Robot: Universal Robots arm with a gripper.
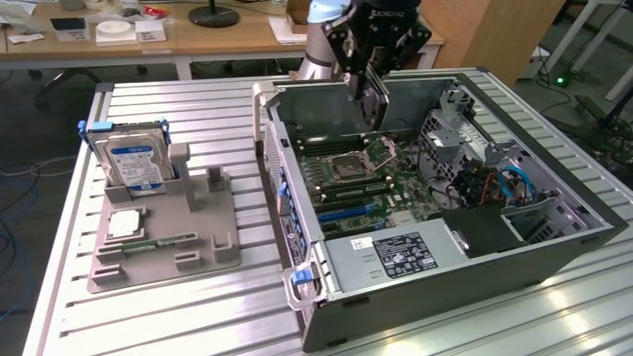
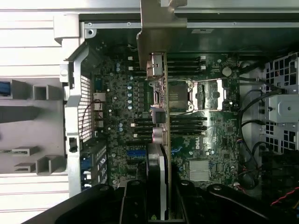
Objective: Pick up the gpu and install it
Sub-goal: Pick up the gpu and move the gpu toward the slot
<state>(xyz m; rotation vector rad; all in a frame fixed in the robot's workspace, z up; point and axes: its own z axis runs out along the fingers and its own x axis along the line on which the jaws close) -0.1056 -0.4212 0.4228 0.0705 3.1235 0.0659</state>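
Note:
My gripper [image 1: 373,68] hangs over the open computer case [image 1: 554,245] and is shut on the gpu [image 1: 374,100], which hangs upright below the fingers above the case's back half. In the wrist view the gpu [image 2: 158,116] is seen edge-on, with its silver bracket [image 2: 159,23] at the far end and its black cooler [image 2: 154,182] between the dark fingers [image 2: 133,203]. Beneath it lie the motherboard [image 2: 215,126] with its processor socket [image 2: 180,98] and the blue card slots [image 2: 135,154]. The card stands clear of the board.
At the exterior view's left, a grey fixture [image 1: 188,222] holds a hard drive with a blue-white label [image 1: 133,165], a memory stick [image 1: 158,243] and a square chip [image 1: 126,222]. Inside the case are a power supply [image 1: 396,256], cables [image 1: 505,185] and drive cages.

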